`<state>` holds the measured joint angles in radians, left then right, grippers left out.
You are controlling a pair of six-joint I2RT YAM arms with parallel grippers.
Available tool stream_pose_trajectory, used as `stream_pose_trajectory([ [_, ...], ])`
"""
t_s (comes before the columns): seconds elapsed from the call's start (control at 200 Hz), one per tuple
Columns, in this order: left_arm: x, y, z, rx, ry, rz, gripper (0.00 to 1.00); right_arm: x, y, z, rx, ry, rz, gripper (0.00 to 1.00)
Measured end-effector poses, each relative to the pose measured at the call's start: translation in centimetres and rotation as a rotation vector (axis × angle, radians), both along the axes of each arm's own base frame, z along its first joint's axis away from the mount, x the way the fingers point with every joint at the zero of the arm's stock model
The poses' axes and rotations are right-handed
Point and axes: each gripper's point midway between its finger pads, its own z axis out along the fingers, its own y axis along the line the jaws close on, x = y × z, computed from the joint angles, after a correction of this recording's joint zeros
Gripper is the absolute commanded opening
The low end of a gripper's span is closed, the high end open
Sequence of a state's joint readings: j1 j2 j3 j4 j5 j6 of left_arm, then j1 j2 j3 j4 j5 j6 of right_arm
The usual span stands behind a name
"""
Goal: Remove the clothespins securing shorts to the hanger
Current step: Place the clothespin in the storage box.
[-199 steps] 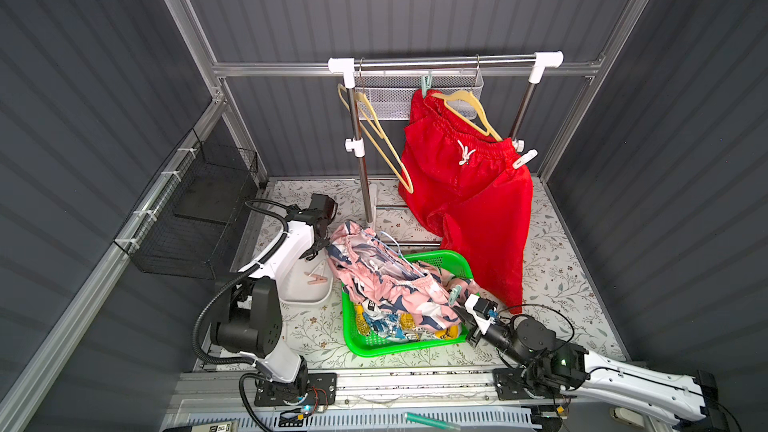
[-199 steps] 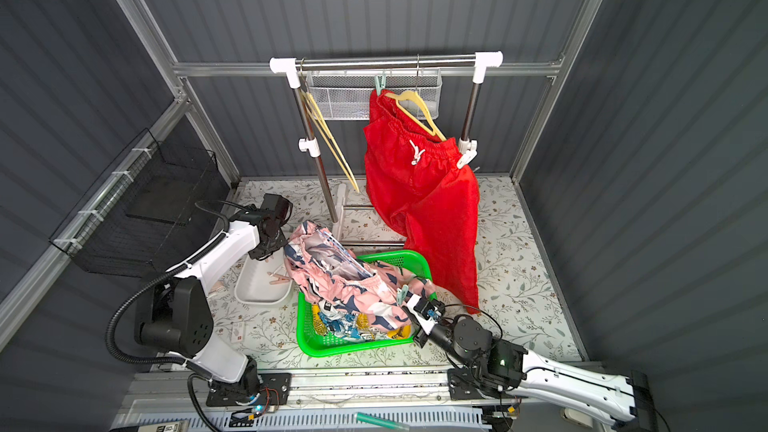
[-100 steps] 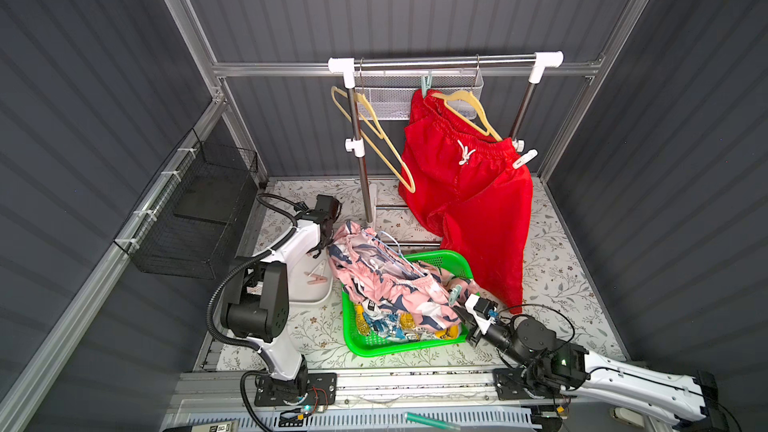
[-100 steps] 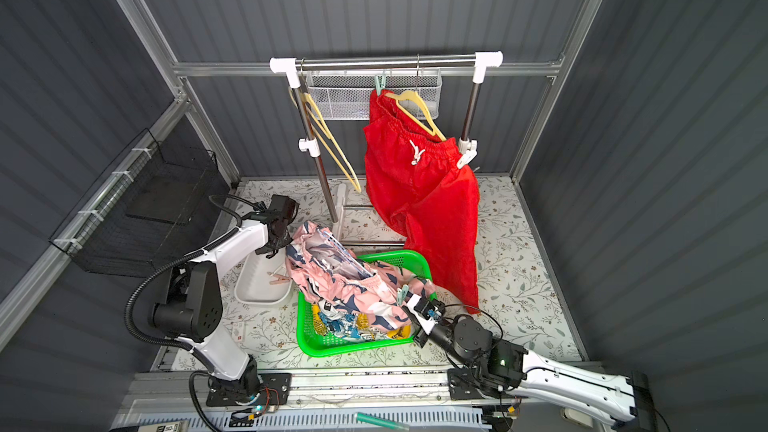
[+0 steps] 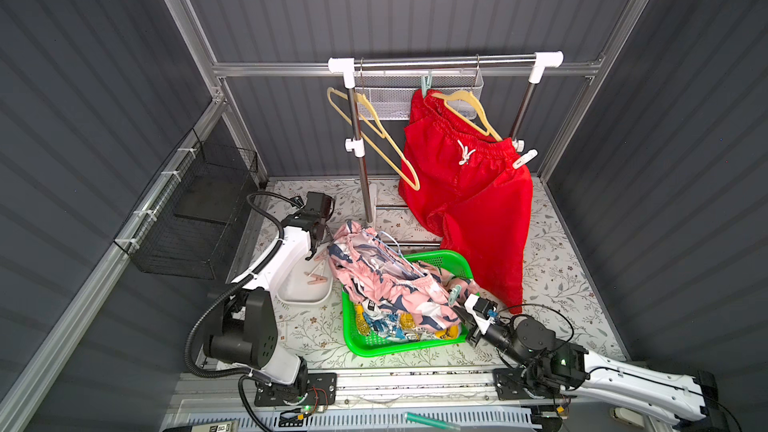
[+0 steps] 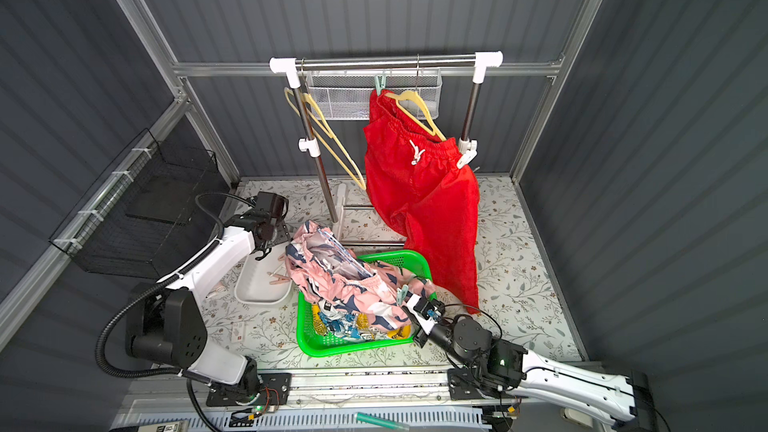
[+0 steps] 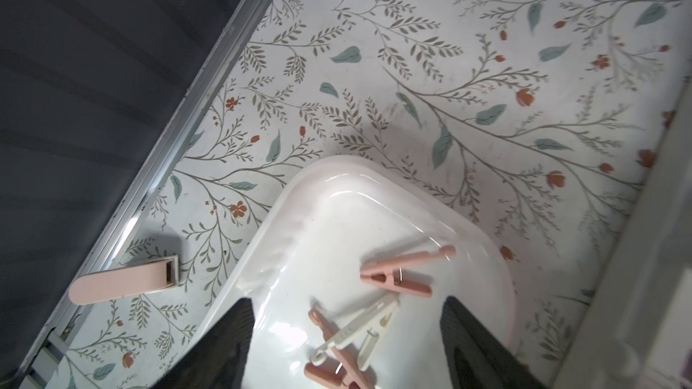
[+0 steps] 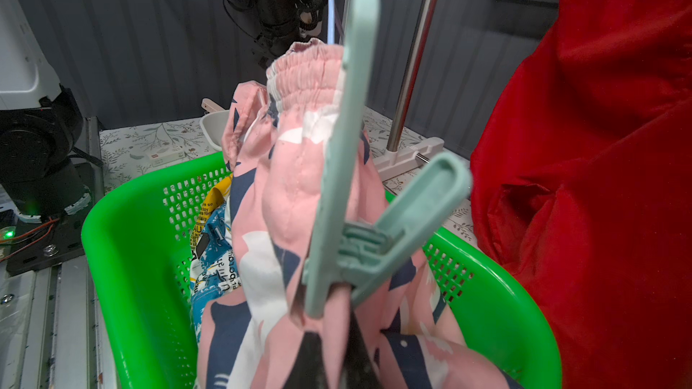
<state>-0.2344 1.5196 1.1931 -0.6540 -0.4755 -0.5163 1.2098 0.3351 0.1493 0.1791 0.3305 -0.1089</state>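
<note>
My left gripper [image 7: 348, 346] hangs open over the white tray [image 7: 329, 196] and holds nothing. Under it a white clothespin [image 7: 359, 334] lies across a pink clothespin [image 7: 333, 364]. Another pink clothespin [image 7: 404, 275] lies beside them. My right gripper [image 8: 333, 357] is shut on a fold of the pink bird-print shorts [image 8: 296, 188], just below a mint clothespin [image 8: 348, 181] clipped to them. These shorts [image 5: 382, 280] drape over the green basket [image 5: 440, 259], with white, yellow and blue shorts [image 5: 395, 324] underneath. Red shorts [image 5: 465, 184] hang on a yellow hanger [image 5: 469, 112], held by a mint clothespin [image 5: 426, 86] and a white clothespin [image 5: 524, 158].
One bare yellow hanger hangs by the rack post [image 5: 363, 184]. A mesh basket [image 5: 415, 93] hangs from the rail. A black wire basket [image 5: 195, 209] is fixed to the left wall. A pink flat piece [image 7: 120, 282] lies on the floor beside the tray.
My left gripper is still over the white tray and its jaws have opened. The right arm and the pink shorts have not moved.
</note>
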Motion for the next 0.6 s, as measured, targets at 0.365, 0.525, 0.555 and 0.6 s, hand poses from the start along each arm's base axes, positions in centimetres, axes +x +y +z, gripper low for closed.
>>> stream_pose_trajectory([
  [0.365, -3.3, -6.3, 3.9, -0.284, -0.137, -0.366, 0.9, 0.3, 0.2, -1.1, -0.028, 0.036, -0.012, 0.0],
  [0.525, -4.7, -8.9, 6.6, -0.373, -0.258, -0.548, 0.87, 0.3, 0.3, -1.3, -0.02, 0.055, -0.016, 0.0],
  [0.555, -5.0, -9.4, 7.2, -0.386, -0.285, -0.583, 0.87, 0.3, 0.3, -1.3, -0.017, 0.057, -0.016, 0.0],
  [0.6, -5.4, -10.0, 7.8, -0.402, -0.318, -0.626, 0.86, 0.3, 0.3, -1.2, -0.013, 0.06, -0.017, 0.0],
])
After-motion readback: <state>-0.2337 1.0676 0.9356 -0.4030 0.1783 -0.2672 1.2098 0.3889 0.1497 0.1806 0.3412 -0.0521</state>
